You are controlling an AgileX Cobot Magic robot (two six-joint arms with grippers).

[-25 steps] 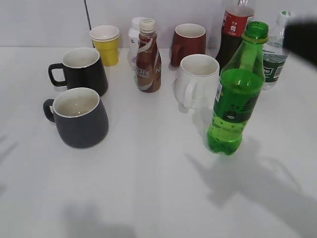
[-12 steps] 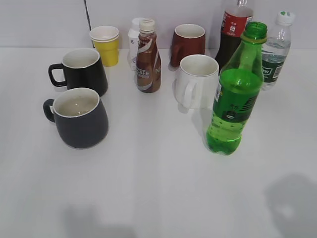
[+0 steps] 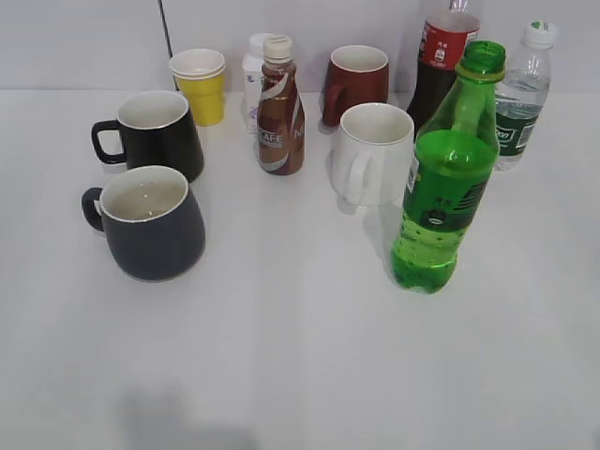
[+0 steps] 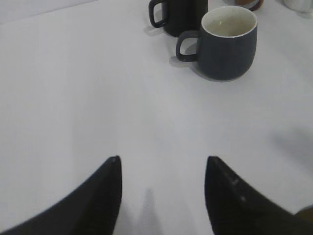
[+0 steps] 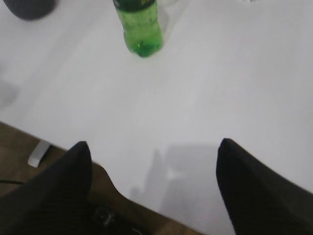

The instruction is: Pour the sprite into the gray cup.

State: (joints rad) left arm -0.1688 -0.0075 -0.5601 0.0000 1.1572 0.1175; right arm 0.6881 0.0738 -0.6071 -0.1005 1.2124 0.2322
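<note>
The sprite (image 3: 446, 178) stands upright and uncapped on the white tabletop (image 3: 309, 375), close in front of the white mug (image 3: 373, 153) and near the cola bottle (image 3: 441, 66) and water bottle (image 3: 521, 94), so a clumsy reach from the right could, I judge, knock a neighbour over or tip the open bottle and spill it. The gray cup (image 3: 150, 221) sits well apart on the left, just in front of the black mug (image 3: 155, 134), so a pour aimed carelessly might land in the wrong mug. Neither arm shows in the exterior view. The right gripper (image 5: 154, 152) has its jaws spread wide and empty, the sprite far ahead of them; the left gripper (image 4: 161, 169) has its jaws only part open, holding nothing, the gray cup ahead and slightly right.
</note>
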